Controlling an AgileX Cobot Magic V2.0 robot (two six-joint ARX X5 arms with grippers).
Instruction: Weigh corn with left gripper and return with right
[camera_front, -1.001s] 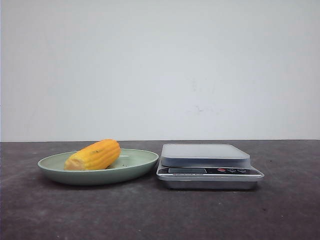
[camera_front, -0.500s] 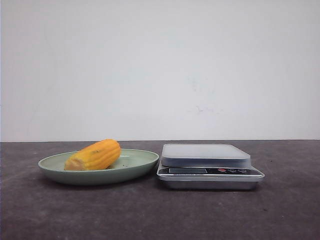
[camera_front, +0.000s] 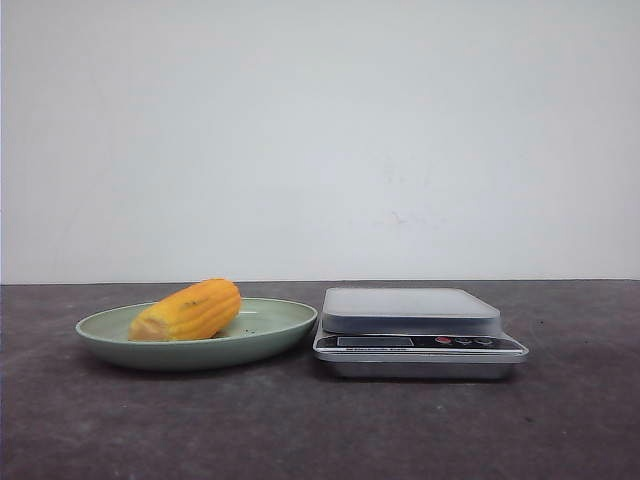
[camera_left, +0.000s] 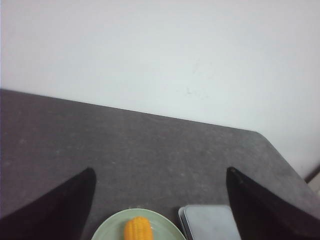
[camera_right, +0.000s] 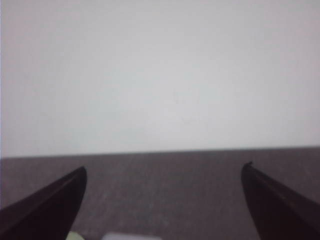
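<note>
On the left of the dark grey table (camera_front: 300, 430) sits a shallow pale-green ceramic plate (camera_front: 270, 340). The short yellow-orange corn cob with ridged kernel rows (camera_front: 190, 310) lies on its side in this plate, left of the plate's middle, its paler cut end turned toward the front left. Nothing grips it. Just beside the plate's right rim, almost touching it, stands a flat silver digital kitchen scale (camera_front: 415, 330) with a pale rectangular weighing platform on top and a dark strip along its front edge holding a small display and a few buttons, one of them red. The platform is bare. A plain white wall (camera_front: 320, 140) rises behind the table.

In the left wrist view, the left gripper (camera_left: 160, 200) hangs above the table with its two dark fingers (camera_left: 60, 210) spread wide, and the corn and the plate show low between them, the scale's corner beside. The right gripper (camera_right: 162, 200) is likewise spread wide, holding nothing, its dark fingers (camera_right: 280, 205) framing bare table and wall.
</note>
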